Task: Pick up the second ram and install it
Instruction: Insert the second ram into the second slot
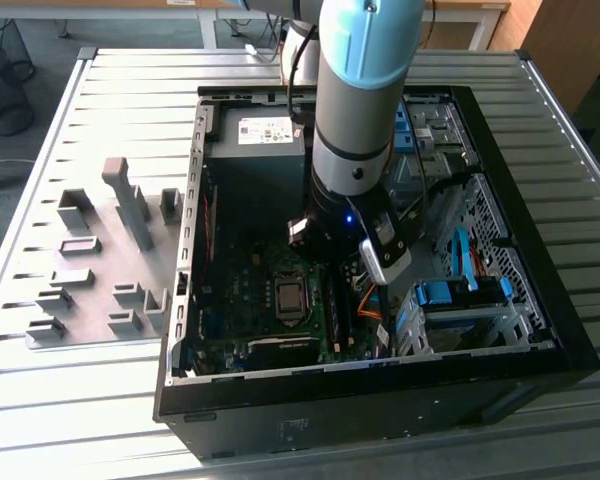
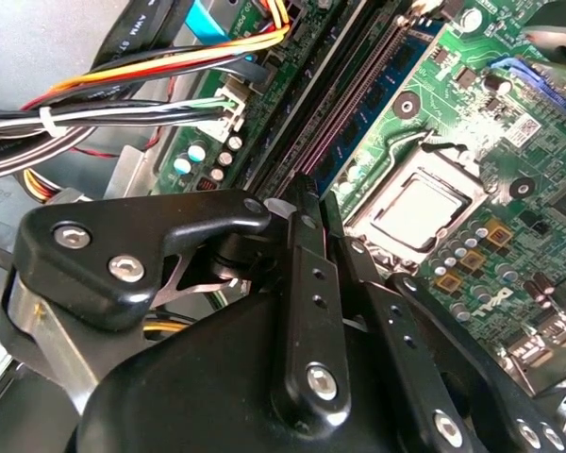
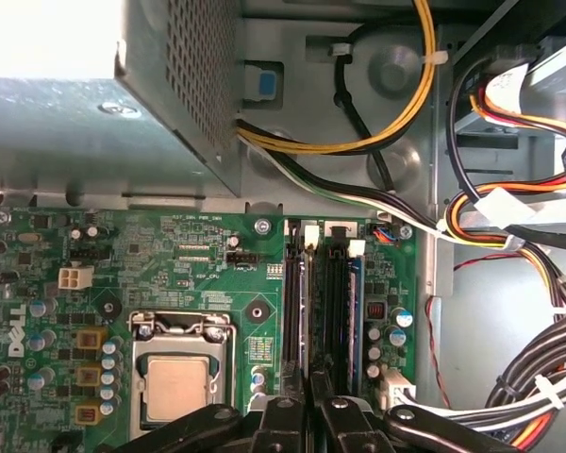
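Jaws' tips hidden; motherboard (image 3: pixel 170 283) cropped by edge.

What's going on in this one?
A robot arm reaches into an open computer case on a slatted table. Its gripper sits low over the memory slots beside the processor socket. A blue memory stick stands in one slot next to the gripper; whether the gripper holds anything cannot be told.
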You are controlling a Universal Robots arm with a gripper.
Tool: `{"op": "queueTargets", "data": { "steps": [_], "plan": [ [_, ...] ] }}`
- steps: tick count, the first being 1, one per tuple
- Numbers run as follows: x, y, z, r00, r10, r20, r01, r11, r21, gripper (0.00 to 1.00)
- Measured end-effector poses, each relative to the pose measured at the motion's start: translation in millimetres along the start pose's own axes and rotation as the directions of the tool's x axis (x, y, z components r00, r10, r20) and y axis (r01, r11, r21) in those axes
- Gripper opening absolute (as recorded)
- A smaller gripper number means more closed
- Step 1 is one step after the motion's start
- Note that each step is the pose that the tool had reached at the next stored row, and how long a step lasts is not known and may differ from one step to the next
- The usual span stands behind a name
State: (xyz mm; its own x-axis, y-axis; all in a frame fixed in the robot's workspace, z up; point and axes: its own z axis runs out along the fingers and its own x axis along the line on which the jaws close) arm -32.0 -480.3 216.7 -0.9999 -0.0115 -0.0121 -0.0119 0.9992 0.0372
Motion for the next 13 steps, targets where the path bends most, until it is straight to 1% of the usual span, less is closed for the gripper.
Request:
{"op": "queueTargets", "data": {
  "steps": [7,13],
  "plan": [
    [0.0,-0.6,3.4,1.0,0.002,0.0,-0.002,1.0,-0.006,0.14],
    [0.0,-0.9,3.8,1.0,0.004,0.0,-0.004,1.0,-0.0064,0.14]
  ]
}}
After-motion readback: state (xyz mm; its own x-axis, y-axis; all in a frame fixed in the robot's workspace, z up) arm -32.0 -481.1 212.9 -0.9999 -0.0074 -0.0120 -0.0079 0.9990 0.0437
